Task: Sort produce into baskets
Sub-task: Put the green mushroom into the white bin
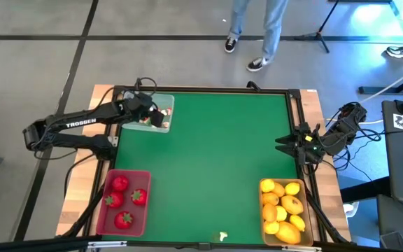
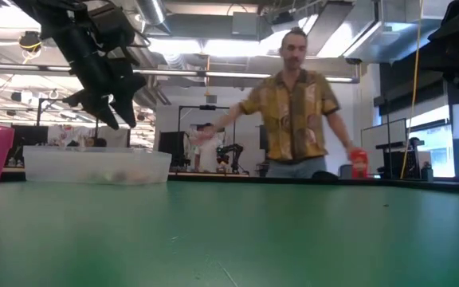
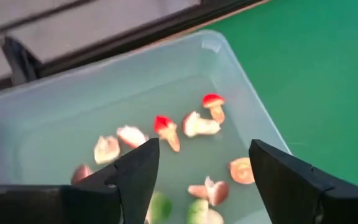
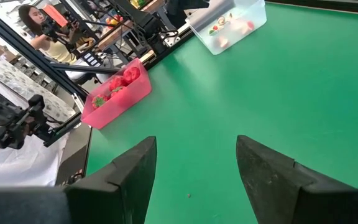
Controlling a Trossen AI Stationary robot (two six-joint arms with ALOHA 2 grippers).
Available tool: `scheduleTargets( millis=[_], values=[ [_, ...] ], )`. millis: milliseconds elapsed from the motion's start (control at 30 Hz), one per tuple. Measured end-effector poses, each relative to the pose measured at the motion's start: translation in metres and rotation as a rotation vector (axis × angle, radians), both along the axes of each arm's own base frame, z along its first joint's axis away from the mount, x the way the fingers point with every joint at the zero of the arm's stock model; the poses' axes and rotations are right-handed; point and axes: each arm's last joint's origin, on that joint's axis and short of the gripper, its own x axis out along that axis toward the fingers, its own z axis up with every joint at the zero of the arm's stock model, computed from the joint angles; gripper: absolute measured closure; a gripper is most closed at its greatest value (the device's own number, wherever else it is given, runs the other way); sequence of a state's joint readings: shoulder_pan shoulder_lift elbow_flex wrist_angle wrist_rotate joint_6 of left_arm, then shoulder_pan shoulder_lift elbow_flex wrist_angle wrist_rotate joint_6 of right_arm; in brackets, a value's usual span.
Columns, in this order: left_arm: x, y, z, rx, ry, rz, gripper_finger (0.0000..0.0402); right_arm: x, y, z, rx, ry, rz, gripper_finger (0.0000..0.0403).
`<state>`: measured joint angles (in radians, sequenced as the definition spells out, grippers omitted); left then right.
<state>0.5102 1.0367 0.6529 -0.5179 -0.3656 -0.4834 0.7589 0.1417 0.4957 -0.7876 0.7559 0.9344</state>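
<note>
My left gripper (image 1: 151, 114) hangs open just above the clear basket (image 1: 164, 103) at the far left of the green table, nothing between its fingers (image 3: 143, 171). Inside that basket lie several small white-and-red bits (image 3: 186, 124) and green pieces (image 3: 160, 205). The pink basket (image 1: 105, 213) at the near left holds red tomatoes (image 1: 121, 201). The yellow basket (image 1: 263, 222) at the near right holds yellow and orange fruits (image 1: 285, 206). A tiny white bit (image 1: 223, 236) lies on the table by the near edge. My right gripper (image 4: 194, 168) waits open at the table's right edge.
A person (image 2: 293, 112) stands beyond the far edge of the table; legs and shoes (image 1: 254, 35) show in the high view. The middle of the green mat (image 1: 215, 154) is bare. Black frame rails run along the table's edges.
</note>
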Motion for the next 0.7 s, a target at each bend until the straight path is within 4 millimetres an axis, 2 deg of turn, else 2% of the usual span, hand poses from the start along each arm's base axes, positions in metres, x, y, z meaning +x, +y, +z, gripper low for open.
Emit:
scheduleTargets(
  millis=[233, 533, 600, 700],
  values=[
    [-0.003, -0.003, -0.003, -0.065, -0.021, 0.086, 0.0155, 0.0, 0.0, 0.0, 0.0, 0.0, 0.0, 0.0182],
    [-0.002, -0.002, -0.002, -0.053, -0.033, 0.079, 0.0155, 0.0, 0.0, -0.001, -0.004, 0.013, 0.007, 0.0182],
    [0.001, -0.004, -0.001, -0.057, -0.052, 0.041, 0.0155, 0.0, 0.0, -0.001, 0.01, 0.013, 0.003, 0.0182],
    [0.01, -0.013, 0.0, -0.114, -0.1, -0.126, 0.0155, -0.001, 0.0, -0.002, 0.009, 0.018, 0.007, 0.0182]
  ],
)
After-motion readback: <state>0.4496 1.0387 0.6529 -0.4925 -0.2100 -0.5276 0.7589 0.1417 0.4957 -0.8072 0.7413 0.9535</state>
